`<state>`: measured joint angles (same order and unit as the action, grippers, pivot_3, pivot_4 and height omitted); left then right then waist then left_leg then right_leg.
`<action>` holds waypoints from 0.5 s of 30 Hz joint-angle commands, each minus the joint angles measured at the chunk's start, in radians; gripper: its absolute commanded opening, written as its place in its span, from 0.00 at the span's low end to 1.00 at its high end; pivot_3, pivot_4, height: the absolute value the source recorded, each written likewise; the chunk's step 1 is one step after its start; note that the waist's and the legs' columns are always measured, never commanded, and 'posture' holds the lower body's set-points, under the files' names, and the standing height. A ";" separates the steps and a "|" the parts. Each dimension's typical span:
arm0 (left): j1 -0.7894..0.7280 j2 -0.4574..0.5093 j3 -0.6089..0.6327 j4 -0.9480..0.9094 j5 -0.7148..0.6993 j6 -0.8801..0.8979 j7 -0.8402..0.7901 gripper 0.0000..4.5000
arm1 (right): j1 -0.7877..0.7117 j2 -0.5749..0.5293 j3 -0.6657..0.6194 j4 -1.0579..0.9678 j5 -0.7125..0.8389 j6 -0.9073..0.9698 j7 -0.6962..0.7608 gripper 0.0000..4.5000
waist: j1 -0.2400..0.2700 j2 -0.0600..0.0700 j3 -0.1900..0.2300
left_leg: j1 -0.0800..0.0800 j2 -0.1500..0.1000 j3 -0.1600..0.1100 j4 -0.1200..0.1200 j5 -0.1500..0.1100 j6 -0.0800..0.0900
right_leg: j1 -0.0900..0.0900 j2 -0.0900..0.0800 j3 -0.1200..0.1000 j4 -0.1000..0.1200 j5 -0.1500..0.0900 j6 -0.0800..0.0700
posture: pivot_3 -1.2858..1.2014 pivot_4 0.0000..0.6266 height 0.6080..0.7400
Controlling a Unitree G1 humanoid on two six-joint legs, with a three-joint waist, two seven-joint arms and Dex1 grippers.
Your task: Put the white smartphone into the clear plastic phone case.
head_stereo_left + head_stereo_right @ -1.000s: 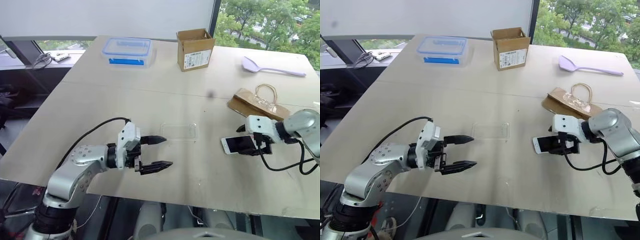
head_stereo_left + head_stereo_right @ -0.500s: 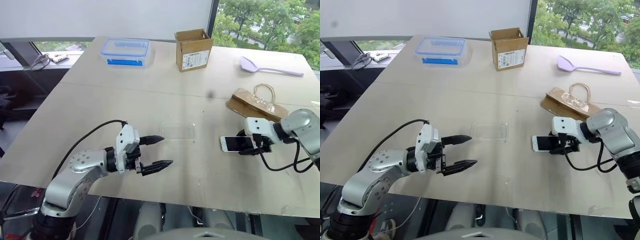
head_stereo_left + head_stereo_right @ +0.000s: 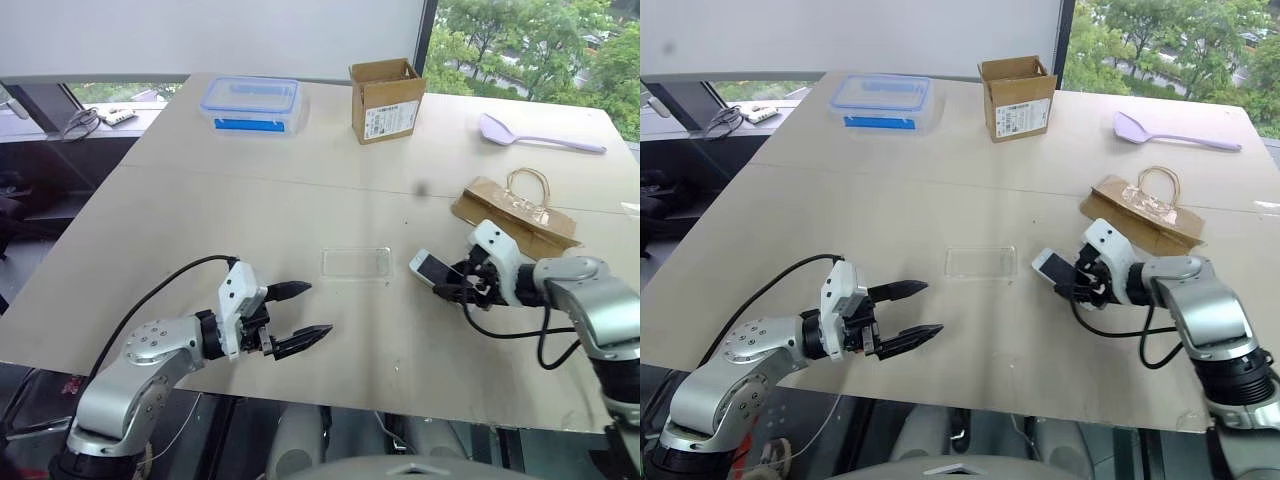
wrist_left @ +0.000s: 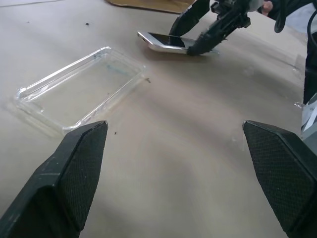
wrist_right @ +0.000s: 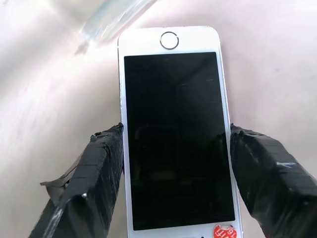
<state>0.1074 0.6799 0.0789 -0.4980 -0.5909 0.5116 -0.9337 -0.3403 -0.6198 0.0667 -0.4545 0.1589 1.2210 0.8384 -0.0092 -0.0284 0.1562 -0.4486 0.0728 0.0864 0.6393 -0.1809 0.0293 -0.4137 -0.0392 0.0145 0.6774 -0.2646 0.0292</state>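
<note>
The clear plastic phone case [image 3: 356,263] lies flat and empty at the table's middle. Just right of it, the white smartphone [image 3: 430,268] is held tilted, screen up, its near end raised off the table. My right gripper [image 3: 452,284] is shut on the white smartphone, one black finger [image 5: 94,173] against each long edge. In the left wrist view the phone [image 4: 171,41] sits beyond the case [image 4: 81,91]. My left gripper [image 3: 318,308] hangs open and empty near the front edge, left of the case.
At the back stand a clear box with a blue-rimmed lid [image 3: 251,103] and an open cardboard box [image 3: 388,98]. A purple spoon [image 3: 540,134] lies back right. A brown paper bag [image 3: 515,213] rests behind my right arm.
My right gripper has carried the phone left toward the case and rolled its wrist, so the phone now points at the case. The left gripper has drifted slightly back toward the front edge.
</note>
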 commanded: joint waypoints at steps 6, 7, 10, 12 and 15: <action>-0.050 -0.001 -0.021 -0.005 -0.007 -0.012 -0.009 1.00 | -0.002 -0.123 0.021 -0.126 0.034 -0.065 -0.037 0.98 | -0.004 0.002 0.001 | 0.000 0.000 0.001 -0.001 0.000 0.000 | 0.000 0.000 0.000 -0.001 0.000 0.000 | 0.52 0.24 1.00; -0.057 0.001 -0.021 0.005 -0.007 -0.013 -0.013 1.00 | 0.000 -0.167 0.010 -0.123 0.053 -0.089 0.001 0.98 | -0.004 0.002 0.001 | 0.000 0.000 0.001 -0.002 0.001 0.002 | -0.001 0.001 0.000 -0.001 0.000 0.000 | 0.52 0.24 1.00; -0.070 0.003 -0.023 0.019 -0.007 -0.014 -0.019 1.00 | 0.006 -0.254 -0.020 -0.062 0.077 -0.206 0.068 0.98 | -0.002 0.002 0.001 | 0.000 0.000 0.000 -0.002 0.002 0.004 | -0.001 0.003 0.000 -0.002 0.000 0.000 | 0.52 0.24 1.00; -0.073 0.003 -0.025 0.020 -0.006 -0.014 -0.020 1.00 | -0.010 -0.278 -0.015 0.011 0.047 -0.283 0.048 0.98 | -0.004 0.002 0.001 | 0.000 0.000 0.000 -0.002 0.002 0.004 | 0.000 0.005 0.000 -0.002 0.000 0.000 | 0.52 0.24 1.00; -0.073 0.001 -0.022 0.019 -0.009 -0.010 -0.016 1.00 | -0.047 -0.274 0.001 0.119 -0.009 -0.403 -0.001 0.98 | -0.006 0.002 0.001 | 0.000 0.000 0.002 -0.002 0.003 0.004 | 0.000 0.006 0.001 -0.002 0.000 0.001 | 0.52 0.24 1.00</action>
<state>0.0413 0.6767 0.0483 -0.4622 -0.5909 0.5124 -0.9466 -0.3578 -0.8900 0.0802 -0.3564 0.1796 0.8855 0.8612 -0.0157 -0.0263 0.1576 -0.4483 0.0724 0.0882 0.6370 -0.1784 0.0338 -0.4142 -0.0333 0.0158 0.6753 -0.2649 0.0298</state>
